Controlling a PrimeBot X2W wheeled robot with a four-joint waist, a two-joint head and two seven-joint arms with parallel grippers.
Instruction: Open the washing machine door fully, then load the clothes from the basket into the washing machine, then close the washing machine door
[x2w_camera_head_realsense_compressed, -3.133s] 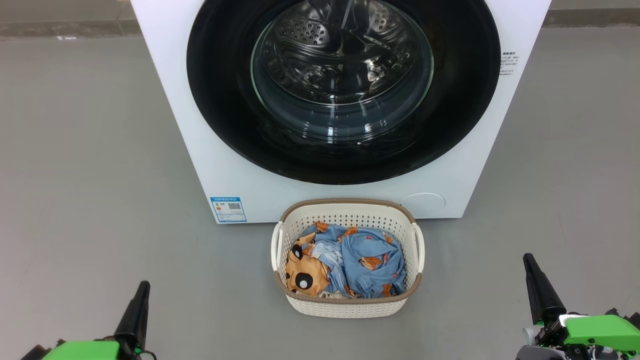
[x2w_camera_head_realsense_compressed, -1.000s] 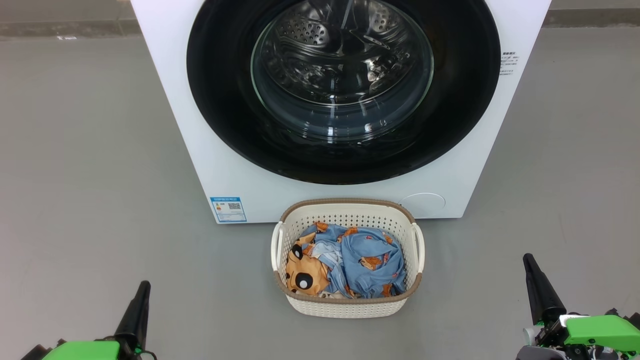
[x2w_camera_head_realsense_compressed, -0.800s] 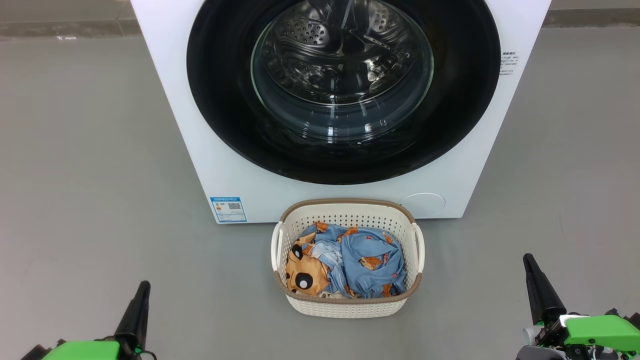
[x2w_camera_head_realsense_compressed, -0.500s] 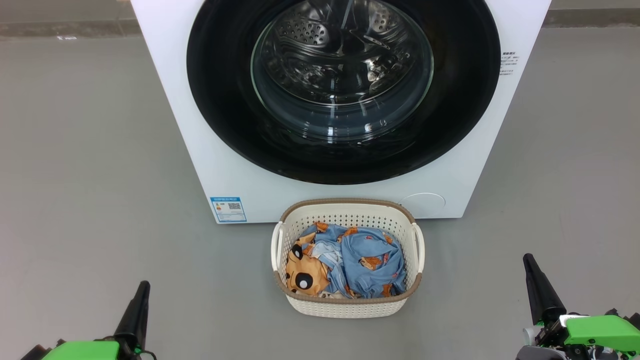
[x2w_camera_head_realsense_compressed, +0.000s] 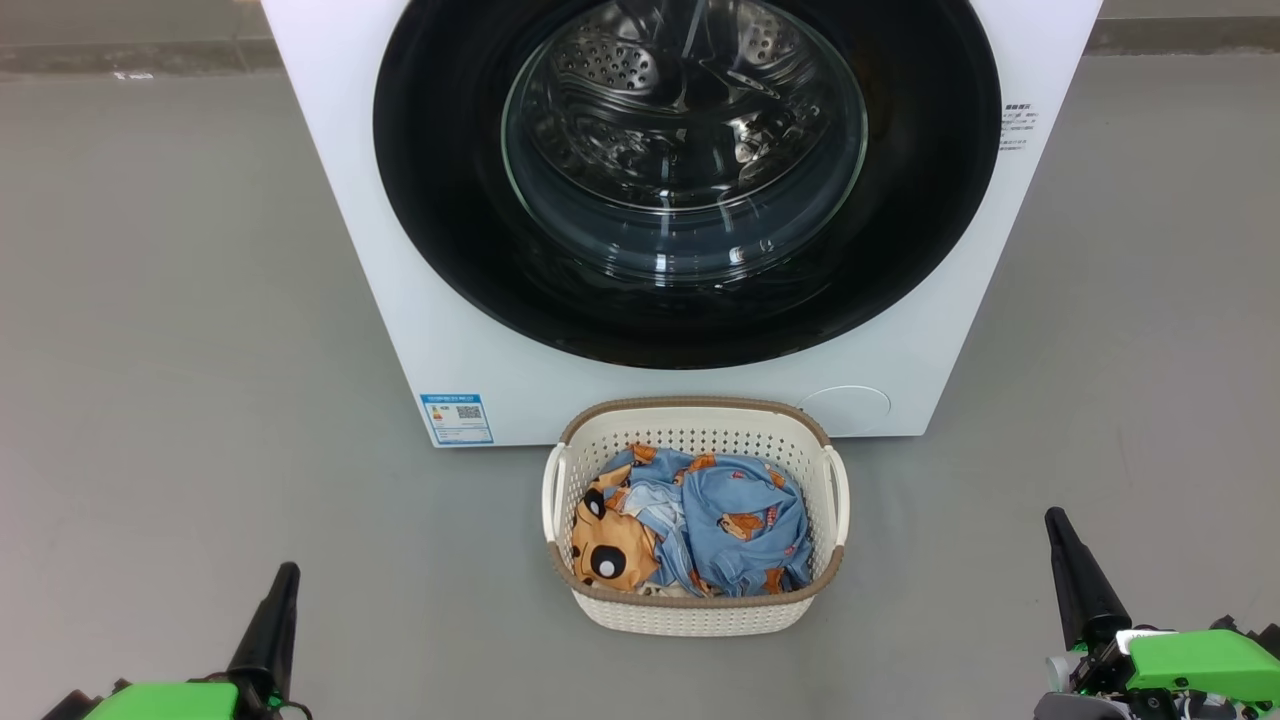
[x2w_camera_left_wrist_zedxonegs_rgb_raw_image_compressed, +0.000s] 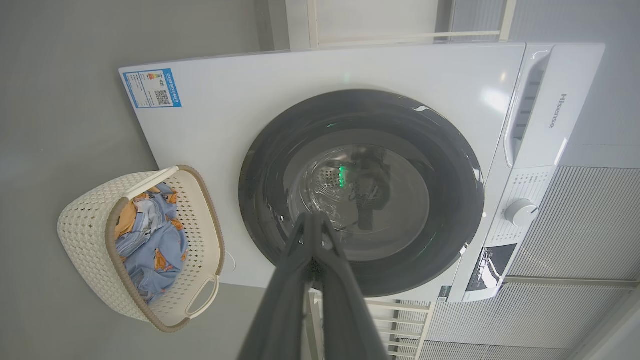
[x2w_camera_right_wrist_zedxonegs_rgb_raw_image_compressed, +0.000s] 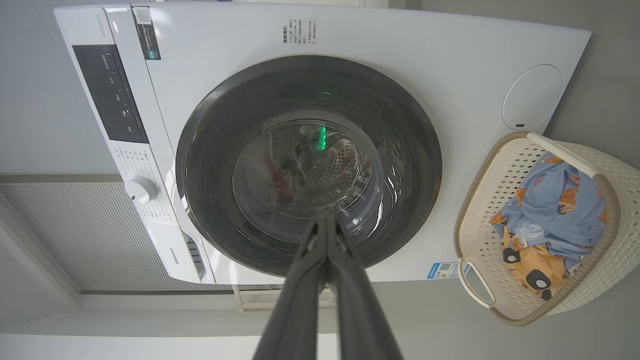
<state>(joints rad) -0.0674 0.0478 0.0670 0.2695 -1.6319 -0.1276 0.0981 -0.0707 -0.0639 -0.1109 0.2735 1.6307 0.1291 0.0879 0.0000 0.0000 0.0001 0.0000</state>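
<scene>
The white washing machine (x2w_camera_head_realsense_compressed: 420, 330) stands ahead with its round black door (x2w_camera_head_realsense_compressed: 440, 200) closed flat against the front; the steel drum shows through the glass porthole. On the floor before it sits the cream basket (x2w_camera_head_realsense_compressed: 690, 612), and inside lie the light blue clothes (x2w_camera_head_realsense_compressed: 740, 530) with an orange bear face. My left gripper (x2w_camera_head_realsense_compressed: 285, 575) rests shut at the lower left, well short of the basket, fingertips touching in the left wrist view (x2w_camera_left_wrist_zedxonegs_rgb_raw_image_compressed: 312, 217). At the lower right my right gripper (x2w_camera_head_realsense_compressed: 1055, 520) is likewise shut, its fingers pressed together (x2w_camera_right_wrist_zedxonegs_rgb_raw_image_compressed: 325, 217). Nothing is held.
Grey floor (x2w_camera_head_realsense_compressed: 180, 300) spreads on both sides of the machine. A blue label sticker (x2w_camera_head_realsense_compressed: 457, 418) and a round white flap (x2w_camera_head_realsense_compressed: 846, 410) sit low on the machine's front. The control panel with a white knob (x2w_camera_right_wrist_zedxonegs_rgb_raw_image_compressed: 140, 189) lies along the machine's top edge.
</scene>
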